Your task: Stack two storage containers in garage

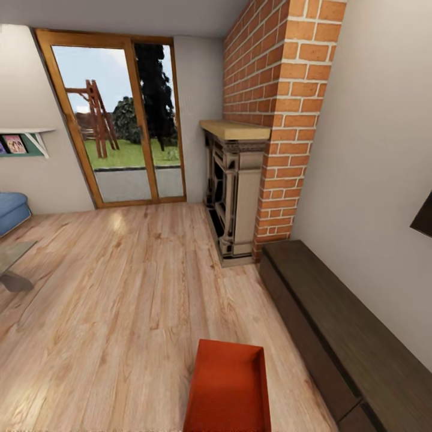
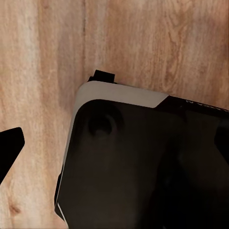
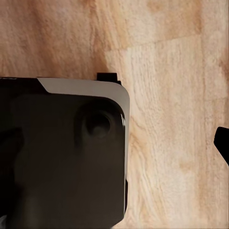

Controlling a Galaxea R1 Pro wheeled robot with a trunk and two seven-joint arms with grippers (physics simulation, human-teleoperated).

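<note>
One orange-red storage container [image 1: 228, 390], open-topped and empty, stands on the light wood-plank floor [image 1: 120, 288] of the living room, close in front of me at the bottom middle of the head view. In the left wrist view, the left gripper [image 2: 114, 148] hangs open over my dark base [image 2: 143, 167], its black fingertips [image 2: 10, 148] wide apart and holding nothing. The right gripper [image 3: 114, 143] is likewise open above the base [image 3: 62, 157], with one fingertip [image 3: 223, 143] over bare planks. The garage is out of view.
A brick fireplace [image 1: 237, 192] stands ahead on the right, with a long low dark cabinet [image 1: 336, 324] along the right wall next to the container. A glazed wooden door [image 1: 120, 120] is at the back. The blue sofa [image 1: 12, 210] and glass coffee table [image 1: 12, 258] sit at the left.
</note>
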